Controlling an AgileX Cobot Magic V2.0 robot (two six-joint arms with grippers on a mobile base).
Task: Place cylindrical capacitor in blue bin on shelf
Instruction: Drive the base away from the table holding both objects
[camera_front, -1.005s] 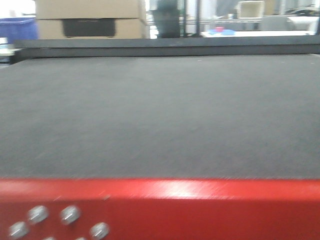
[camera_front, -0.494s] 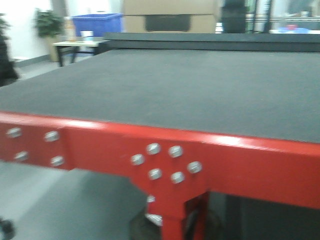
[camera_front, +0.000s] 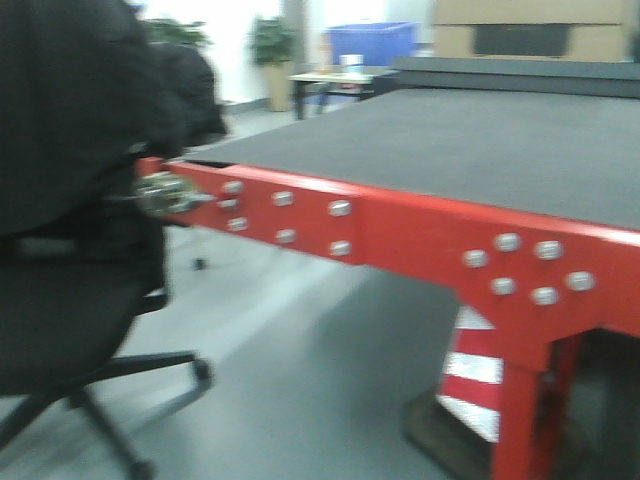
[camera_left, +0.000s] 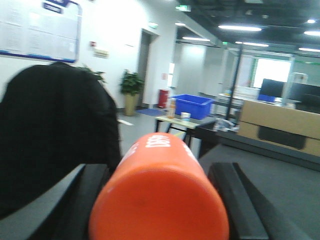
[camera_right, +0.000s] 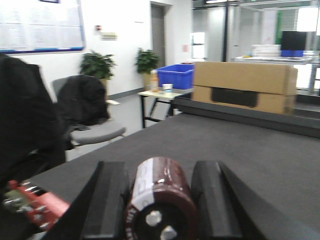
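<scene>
The cylindrical capacitor (camera_right: 160, 200), dark brown with a pale stripe and two silvery terminals on its end, lies between the black fingers (camera_right: 107, 200) of my right gripper (camera_right: 159, 172), which is shut on it above a grey table top. My left gripper (camera_left: 159, 172) is shut on the larger orange tapered piece (camera_left: 160, 205) with white print, which fills the gap between its black fingers (camera_left: 230, 200). The shelf and its blue bin are out of view. Neither gripper shows in the front view.
A red-framed table (camera_front: 420, 225) with a grey top stands ahead and to the right, on a red leg, with a red-white striped cone behind it. An office chair with a black jacket (camera_front: 70, 150) is close on the left. A blue crate (camera_front: 370, 42) and a cardboard box (camera_right: 245, 85) stand far behind.
The front view has swung left: the table's red edge slid from the bottom to the right, its leg came into view, and the chair with the jacket entered at the left.
</scene>
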